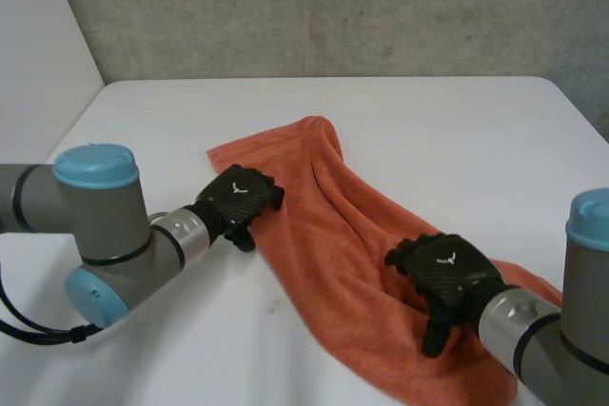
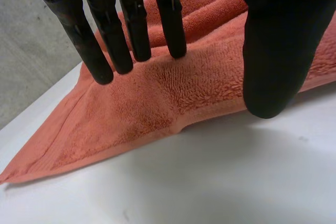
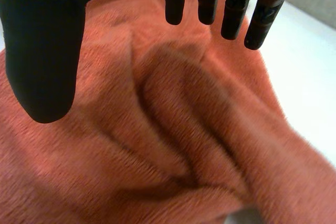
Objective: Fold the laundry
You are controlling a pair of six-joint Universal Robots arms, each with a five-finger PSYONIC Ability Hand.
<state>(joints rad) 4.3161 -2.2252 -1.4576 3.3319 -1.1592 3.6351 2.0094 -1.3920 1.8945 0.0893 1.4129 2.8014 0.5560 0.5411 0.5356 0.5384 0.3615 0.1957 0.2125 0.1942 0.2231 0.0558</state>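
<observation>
Lying rumpled across the white worktop, the orange terry towel has the black left hand resting straight fingers on its edge. The right hand is spread over its bunched middle, holding nothing. Folding now probably locks that bunching in.

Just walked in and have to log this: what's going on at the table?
A two-armed robot is working on an orange towel that lies rumpled, not yet folded, on the white table. Its left hand is open at the towel's edge near a corner. Its right hand is open over the bunched folds nearer the robot.
</observation>
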